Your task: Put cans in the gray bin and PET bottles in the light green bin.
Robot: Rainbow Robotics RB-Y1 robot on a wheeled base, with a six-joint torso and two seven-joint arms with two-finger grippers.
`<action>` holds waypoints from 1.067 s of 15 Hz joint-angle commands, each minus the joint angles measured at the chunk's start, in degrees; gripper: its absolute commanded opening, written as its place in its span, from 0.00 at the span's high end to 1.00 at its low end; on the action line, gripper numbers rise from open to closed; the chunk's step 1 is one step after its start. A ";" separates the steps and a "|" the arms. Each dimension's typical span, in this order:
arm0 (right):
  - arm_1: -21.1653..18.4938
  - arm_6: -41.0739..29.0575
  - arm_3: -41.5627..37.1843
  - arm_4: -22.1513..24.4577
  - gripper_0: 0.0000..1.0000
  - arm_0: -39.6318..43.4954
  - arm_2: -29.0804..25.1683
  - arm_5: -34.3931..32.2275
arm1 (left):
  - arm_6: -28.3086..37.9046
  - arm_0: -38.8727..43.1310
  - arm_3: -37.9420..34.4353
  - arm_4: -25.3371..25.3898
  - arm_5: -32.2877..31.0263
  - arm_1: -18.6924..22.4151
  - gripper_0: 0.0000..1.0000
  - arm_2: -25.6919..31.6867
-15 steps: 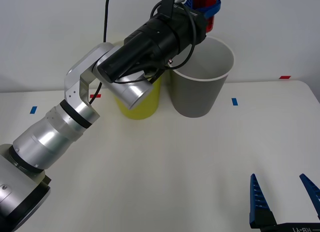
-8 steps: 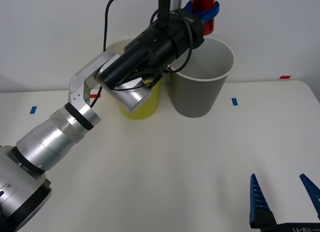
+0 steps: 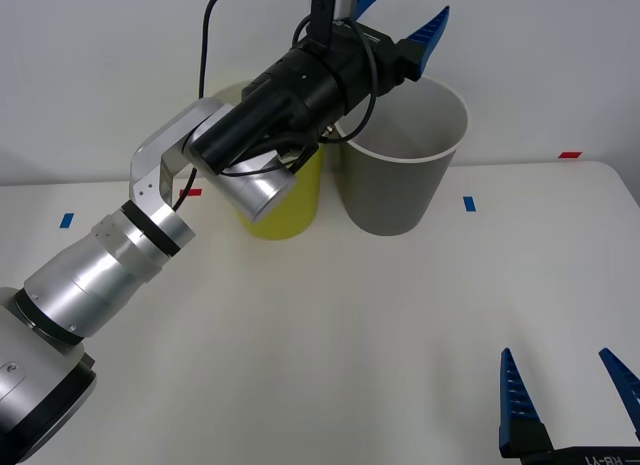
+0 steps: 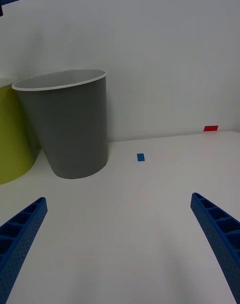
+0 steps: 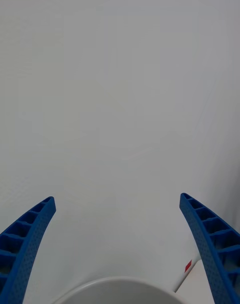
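My left gripper (image 3: pixel 410 7) hangs open over the gray bin (image 3: pixel 400 190), with nothing between its blue fingers (image 3: pixel 430 27). In the left wrist view the left gripper (image 5: pixel 118 244) spreads wide above the bin's white rim (image 5: pixel 117 285). The cans are out of view, and so are the PET bottles. The light green bin (image 3: pixel 283 207) stands just left of the gray bin, touching it, partly behind my left arm. My right gripper (image 3: pixel 568 403) waits open low at the table's front right. From the right gripper (image 4: pixel 120 249), the gray bin (image 4: pixel 75 128) and the light green bin (image 4: pixel 12 133) stand farther off.
Small blue tape marks (image 3: pixel 469 203) and red tape marks (image 3: pixel 569 155) lie on the white table (image 3: pixel 330 335). A white wall rises right behind the bins. Open table stretches between the bins and my right gripper.
The left gripper held a red can over the gray bin; its fingers have now opened and the can is gone from sight. The right arm has not moved.
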 commanded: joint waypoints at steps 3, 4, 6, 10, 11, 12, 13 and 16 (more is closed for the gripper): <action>0.00 0.00 0.00 0.00 0.00 0.00 0.00 0.00 | 0.43 -0.63 -0.02 0.03 0.88 1.13 0.00 0.05; 0.00 0.00 0.00 0.00 0.00 0.00 0.00 0.00 | 0.52 -0.63 -0.02 0.12 0.97 1.13 0.00 0.05; 0.00 0.00 0.00 0.00 0.00 0.00 0.00 0.00 | 0.61 -0.63 -0.02 0.12 1.06 1.13 0.00 0.05; 0.00 0.00 0.00 0.00 0.00 0.00 0.00 0.00 | -0.09 -0.37 -10.48 -0.67 16.26 2.45 0.00 1.63; 0.00 0.00 0.00 0.00 0.00 0.00 0.00 0.00 | -0.36 0.07 -13.29 -1.11 19.16 3.50 0.00 1.98; 0.00 0.00 0.00 0.00 0.00 0.00 0.00 0.00 | -0.71 1.04 -14.87 -1.38 20.48 4.12 0.00 2.77; 0.00 0.00 0.00 0.00 0.00 0.00 0.00 0.00 | -1.24 2.97 -16.89 -1.38 20.92 5.08 0.00 4.09; 0.00 0.00 0.00 0.00 0.00 0.00 0.00 0.00 | -2.29 8.95 -25.16 -0.50 26.19 9.57 0.00 8.39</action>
